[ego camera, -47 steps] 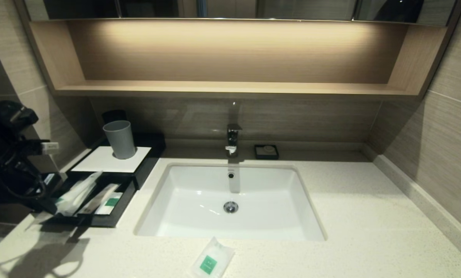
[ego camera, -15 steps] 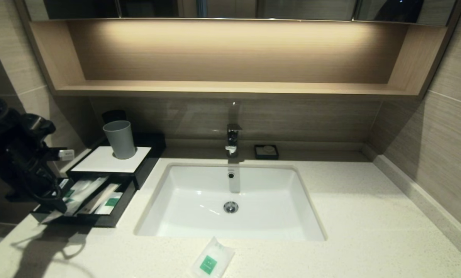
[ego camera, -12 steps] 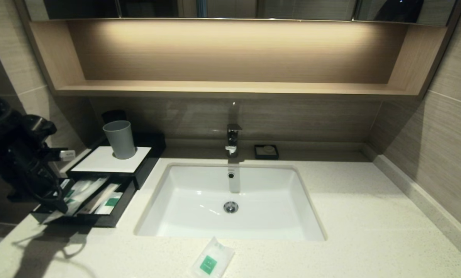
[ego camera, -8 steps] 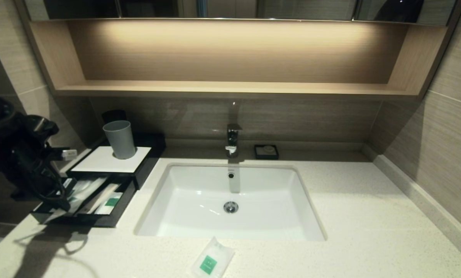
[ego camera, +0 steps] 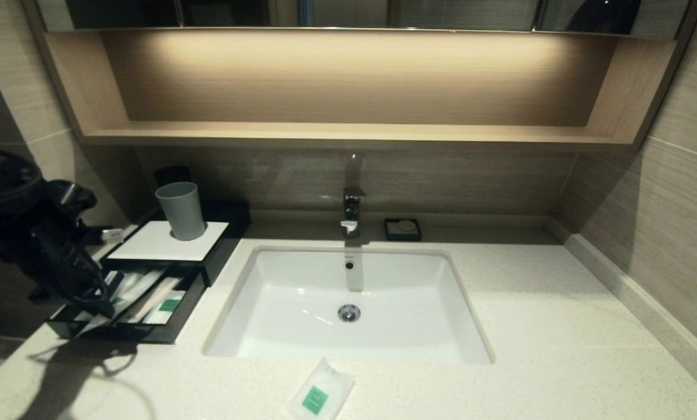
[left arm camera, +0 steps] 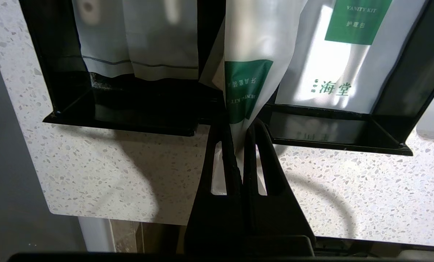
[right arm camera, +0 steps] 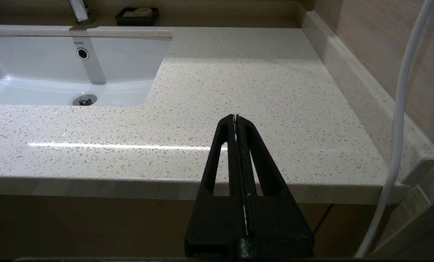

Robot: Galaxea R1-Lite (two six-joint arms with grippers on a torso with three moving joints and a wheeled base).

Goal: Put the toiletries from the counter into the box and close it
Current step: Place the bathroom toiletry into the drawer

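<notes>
At the left of the head view, the left tool pinches the end of a thin, floppy toothbrush packet over the open drawer (light, slippery film, likely best held by its sealed edge).

Hotel bathroom: sink, tap, wrapped toiletries

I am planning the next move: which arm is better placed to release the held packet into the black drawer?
Left: the left gripper already pinches the clear green-labelled packet at the black pull-out drawer.
</notes>
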